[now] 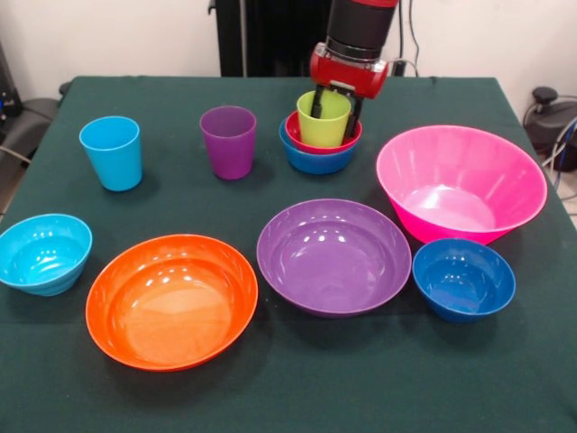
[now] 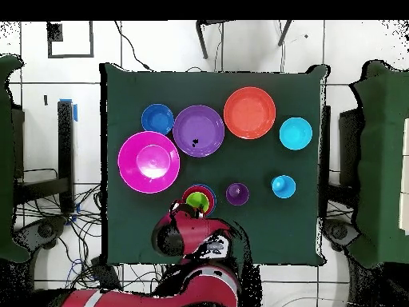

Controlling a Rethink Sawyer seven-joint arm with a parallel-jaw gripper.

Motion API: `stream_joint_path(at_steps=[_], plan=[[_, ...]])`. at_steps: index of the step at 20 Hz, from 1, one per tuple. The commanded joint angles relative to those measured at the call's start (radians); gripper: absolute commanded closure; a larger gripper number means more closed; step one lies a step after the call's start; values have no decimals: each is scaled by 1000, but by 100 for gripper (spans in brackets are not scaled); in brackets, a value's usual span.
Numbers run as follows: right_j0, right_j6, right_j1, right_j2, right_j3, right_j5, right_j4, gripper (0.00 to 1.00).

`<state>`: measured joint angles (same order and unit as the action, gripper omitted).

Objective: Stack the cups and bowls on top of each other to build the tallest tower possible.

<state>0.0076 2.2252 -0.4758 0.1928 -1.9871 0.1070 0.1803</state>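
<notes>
The tower [image 1: 317,144] stands at the table's far middle: a blue bowl [image 1: 315,162], a red bowl [image 1: 296,135] in it, and the lime green cup [image 1: 325,122] upright in the red bowl. My gripper [image 1: 335,108] comes down from above with a finger on each side of the cup, shut on it. In the overhead view the cup [image 2: 196,198] shows just past the gripper [image 2: 190,208]. The purple cup [image 1: 228,141] and the light blue cup [image 1: 111,152] stand to the left. The cyan bowl [image 1: 43,253] sits at the near left, the dark blue bowl [image 1: 463,278] at the near right.
The wide orange bowl [image 1: 171,299] and the wide purple bowl [image 1: 334,255] lie side by side in front. The big pink bowl [image 1: 460,185] stands close to the tower's right. The green table [image 1: 297,388] ends near the front.
</notes>
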Motion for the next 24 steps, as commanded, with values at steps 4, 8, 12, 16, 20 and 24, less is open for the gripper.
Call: stream_joint_path(at_steps=[4, 8, 12, 16, 20, 24], plan=[[-7, 108, -21, -90, 81, -39, -45, 0], [-53, 80, -113, -126, 40, -110, -20, 0], [-134, 51, -340, -228, -61, -258, -27, 0], [-168, 0, -474, -275, -59, -427, -69, 0], [-259, -20, -514, -386, -88, -456, -101, 0], [-236, -5, -517, -346, -60, -464, -88, 0]])
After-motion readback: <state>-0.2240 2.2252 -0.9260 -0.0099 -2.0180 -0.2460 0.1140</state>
